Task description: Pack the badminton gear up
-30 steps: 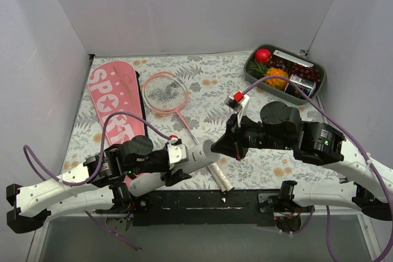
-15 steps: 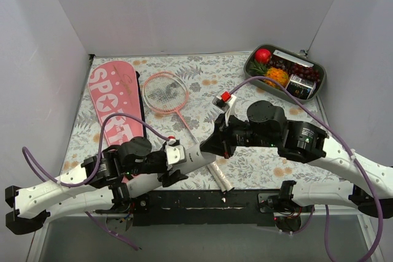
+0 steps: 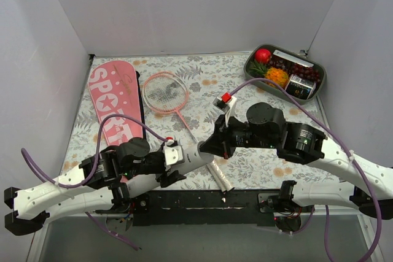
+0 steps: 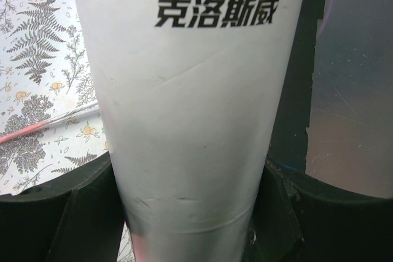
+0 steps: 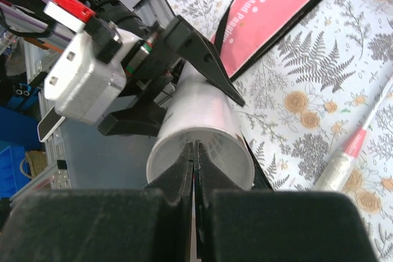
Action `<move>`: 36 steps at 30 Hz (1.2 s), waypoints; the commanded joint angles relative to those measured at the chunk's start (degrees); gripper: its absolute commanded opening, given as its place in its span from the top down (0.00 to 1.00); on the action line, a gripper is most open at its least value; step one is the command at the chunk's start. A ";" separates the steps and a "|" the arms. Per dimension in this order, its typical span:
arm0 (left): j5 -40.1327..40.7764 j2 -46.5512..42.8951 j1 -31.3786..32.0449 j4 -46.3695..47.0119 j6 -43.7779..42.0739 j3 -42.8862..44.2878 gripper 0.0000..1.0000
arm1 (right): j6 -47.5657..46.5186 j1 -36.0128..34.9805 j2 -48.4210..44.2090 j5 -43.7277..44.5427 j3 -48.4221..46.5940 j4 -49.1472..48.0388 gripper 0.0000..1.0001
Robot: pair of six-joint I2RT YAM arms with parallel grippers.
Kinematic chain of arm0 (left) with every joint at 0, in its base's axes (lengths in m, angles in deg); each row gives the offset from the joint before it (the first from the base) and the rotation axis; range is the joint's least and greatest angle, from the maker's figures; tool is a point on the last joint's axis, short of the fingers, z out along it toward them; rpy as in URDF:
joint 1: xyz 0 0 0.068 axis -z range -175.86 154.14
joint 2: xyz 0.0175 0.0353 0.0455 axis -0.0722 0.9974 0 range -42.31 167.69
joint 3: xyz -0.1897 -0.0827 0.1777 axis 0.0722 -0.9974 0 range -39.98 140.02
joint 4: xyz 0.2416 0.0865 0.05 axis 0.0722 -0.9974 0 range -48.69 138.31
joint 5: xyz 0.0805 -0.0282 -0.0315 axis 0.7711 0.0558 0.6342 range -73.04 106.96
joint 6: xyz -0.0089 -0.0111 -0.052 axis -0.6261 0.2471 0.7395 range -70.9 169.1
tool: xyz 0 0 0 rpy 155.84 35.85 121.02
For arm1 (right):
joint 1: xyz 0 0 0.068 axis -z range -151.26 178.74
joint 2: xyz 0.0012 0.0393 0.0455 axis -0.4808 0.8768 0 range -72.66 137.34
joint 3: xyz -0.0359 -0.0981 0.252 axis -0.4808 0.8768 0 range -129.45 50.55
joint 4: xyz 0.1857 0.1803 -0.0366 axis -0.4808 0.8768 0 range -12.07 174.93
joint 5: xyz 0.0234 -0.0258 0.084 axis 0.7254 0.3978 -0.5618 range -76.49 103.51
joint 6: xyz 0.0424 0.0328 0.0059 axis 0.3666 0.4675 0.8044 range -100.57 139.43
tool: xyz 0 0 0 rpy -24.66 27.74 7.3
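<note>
My left gripper [image 3: 175,161] [image 4: 193,213] holds the long white tube [image 3: 195,153] [image 4: 196,90] well above the table's near edge, its jaws wide around the tube's body. The tube's open mouth [image 5: 202,115] faces my right gripper [image 3: 212,147] [image 5: 195,145]. That gripper is shut, with its tips just inside the rim. The netted skirt of the white shuttlecock [image 5: 219,145] shows inside the tube past those tips. The pink racket [image 3: 166,92] lies flat on the cloth, white handle [image 3: 220,177] [image 5: 344,157] nearest me. The pink bag [image 3: 113,105] [image 5: 276,10] lies at the left.
A grey tray [image 3: 248,69] of colourful fruit stands at the back right corner. Grey walls close in the left, back and right sides. The black mounting rail [image 3: 202,200] runs along the near edge under the tube.
My right arm has swung left and down, bringing its shut fingertips to the tube's mouth. The left arm and tube have barely shifted.
</note>
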 commanded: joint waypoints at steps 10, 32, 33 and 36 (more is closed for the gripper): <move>1.27 1.26 0.24 6.94 1.09 3.10 0.88 | 0.64 -3.35 -1.21 -3.30 9.47 7.28 0.99; 16.98 16.09 0.15 -7.29 -3.90 26.98 0.90 | -0.15 -6.71 -15.35 29.03 -12.77 14.66 0.99; 18.93 17.85 0.15 -7.47 -4.97 28.40 0.90 | -0.15 -6.71 -15.89 29.65 -11.90 14.57 0.99; 24.02 25.15 0.15 -7.65 -9.80 33.58 0.90 | 0.02 -6.71 -18.52 31.15 -10.05 13.52 0.99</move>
